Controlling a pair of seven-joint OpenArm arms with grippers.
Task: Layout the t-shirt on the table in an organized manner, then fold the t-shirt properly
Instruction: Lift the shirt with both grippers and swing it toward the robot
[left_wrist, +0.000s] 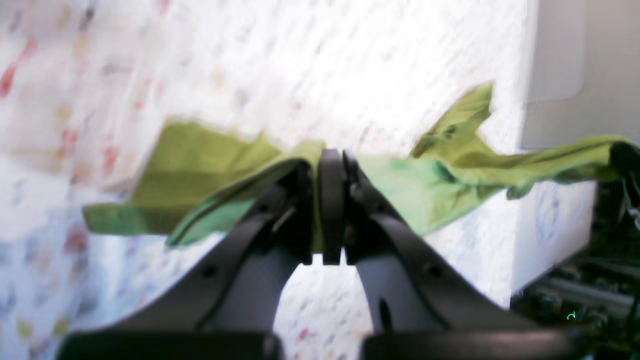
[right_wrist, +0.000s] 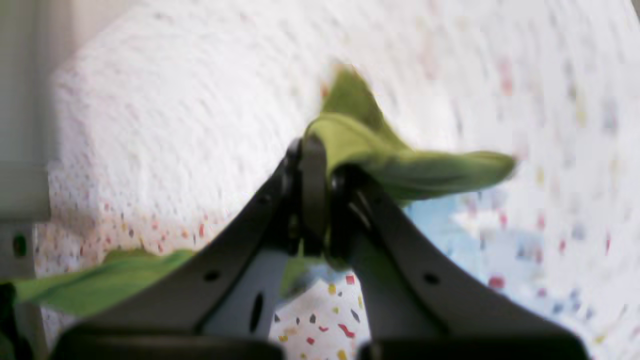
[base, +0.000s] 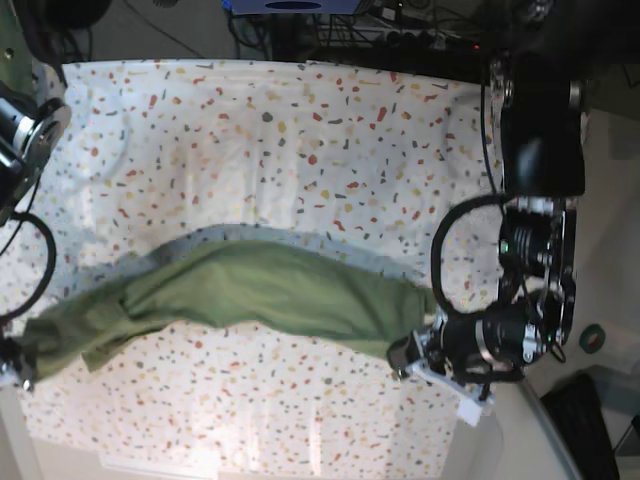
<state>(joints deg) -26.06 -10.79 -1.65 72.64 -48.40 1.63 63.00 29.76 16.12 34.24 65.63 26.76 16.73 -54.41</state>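
Note:
The olive-green t-shirt (base: 260, 295) hangs stretched in a long band between my two grippers, lifted just above the speckled table (base: 300, 120), where it casts a shadow. In the left wrist view my left gripper (left_wrist: 332, 162) is shut on a bunched fold of the t-shirt (left_wrist: 200, 160), which spreads out to both sides. In the base view the left gripper (base: 415, 348) grips the band's right end. My right gripper (right_wrist: 315, 152) is shut on another bunch of the t-shirt (right_wrist: 430, 170), at the band's left end by the table's left edge.
Dark cables and equipment (base: 400, 40) line the table's far edge. The left arm's black body (base: 540, 130) rises past the table's right side. A grey bin (base: 530, 440) stands off the near right corner, with a small green ring (base: 593, 338) close by.

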